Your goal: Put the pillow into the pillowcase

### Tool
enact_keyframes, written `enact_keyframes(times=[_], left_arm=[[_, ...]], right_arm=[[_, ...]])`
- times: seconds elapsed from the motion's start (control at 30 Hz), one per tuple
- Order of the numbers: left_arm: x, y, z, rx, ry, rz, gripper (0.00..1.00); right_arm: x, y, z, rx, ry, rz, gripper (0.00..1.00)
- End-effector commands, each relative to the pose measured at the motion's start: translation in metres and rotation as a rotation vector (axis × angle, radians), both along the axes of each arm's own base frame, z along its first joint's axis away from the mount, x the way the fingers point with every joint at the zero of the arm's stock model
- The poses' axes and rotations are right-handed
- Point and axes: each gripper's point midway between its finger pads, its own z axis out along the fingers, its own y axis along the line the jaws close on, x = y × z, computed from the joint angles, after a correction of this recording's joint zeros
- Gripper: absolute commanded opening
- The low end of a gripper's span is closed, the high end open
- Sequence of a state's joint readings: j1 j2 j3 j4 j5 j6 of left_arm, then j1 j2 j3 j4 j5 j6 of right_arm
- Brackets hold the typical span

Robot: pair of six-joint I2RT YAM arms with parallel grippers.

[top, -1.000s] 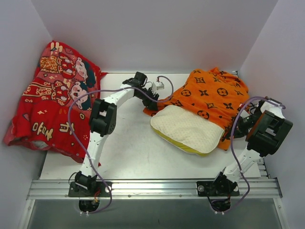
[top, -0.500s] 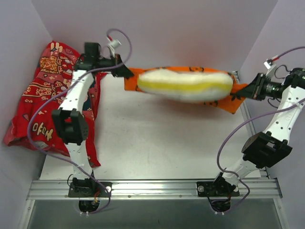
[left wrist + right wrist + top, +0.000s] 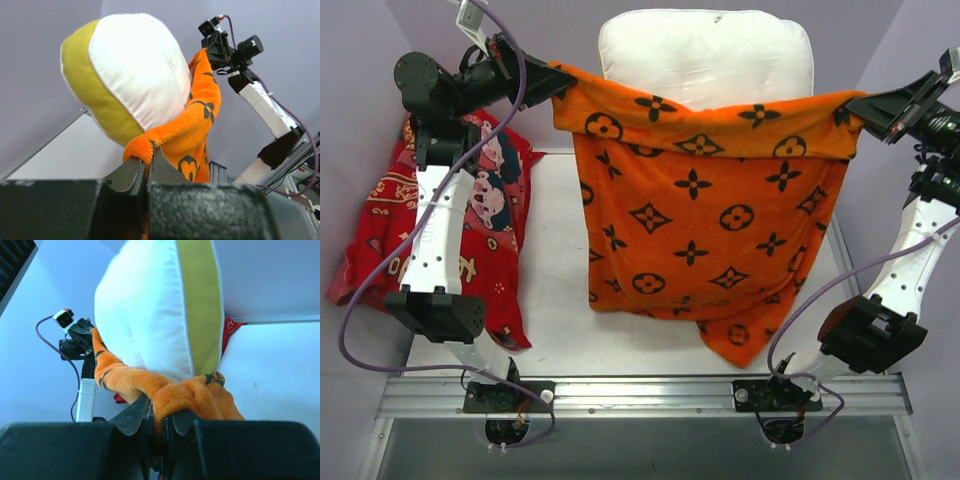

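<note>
The orange pillowcase (image 3: 705, 215) with black monogram motifs hangs in the air, stretched between my two grippers by its top corners. The cream-white pillow (image 3: 705, 55) sticks out of its open top; its yellow-green side band (image 3: 92, 95) shows in the left wrist view and in the right wrist view (image 3: 200, 300). My left gripper (image 3: 552, 82) is shut on the left top corner of the pillowcase (image 3: 147, 145). My right gripper (image 3: 865, 108) is shut on the right top corner (image 3: 182, 397). The pillow's lower part is hidden inside the case.
A red cartoon-printed cloth (image 3: 470, 230) lies heaped at the left against the wall. The white table surface (image 3: 560, 320) shows below the hanging case. Grey walls close in on the left, back and right. A metal rail (image 3: 640, 390) runs along the near edge.
Both grippers have lifted the pillowcase from low over the table to high up. The case now hangs full length with the pillow upright in its opening.
</note>
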State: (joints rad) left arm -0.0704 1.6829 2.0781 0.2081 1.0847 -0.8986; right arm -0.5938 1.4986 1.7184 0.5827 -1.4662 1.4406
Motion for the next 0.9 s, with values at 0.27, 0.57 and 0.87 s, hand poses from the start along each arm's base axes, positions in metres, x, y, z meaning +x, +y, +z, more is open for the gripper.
enact_keyframes(times=[0.27,0.57,0.87], left_arm=[[-0.057,0.007,0.086,-0.105,-0.311,0.127,0.00],[-0.032,-0.001,0.029,-0.159,-0.027,0.161,0.00],[-0.099,0.099,0.195,-0.324,-0.507,0.439,0.00]], right_arm=[[-0.017,0.018,0.075,0.021,-0.166,-0.077,0.00],[0.015,0.020,0.031,-0.010,-0.137,-0.145,0.00],[-0.037,-0.083,0.170,0.025,-0.473,-0.476,0.00]])
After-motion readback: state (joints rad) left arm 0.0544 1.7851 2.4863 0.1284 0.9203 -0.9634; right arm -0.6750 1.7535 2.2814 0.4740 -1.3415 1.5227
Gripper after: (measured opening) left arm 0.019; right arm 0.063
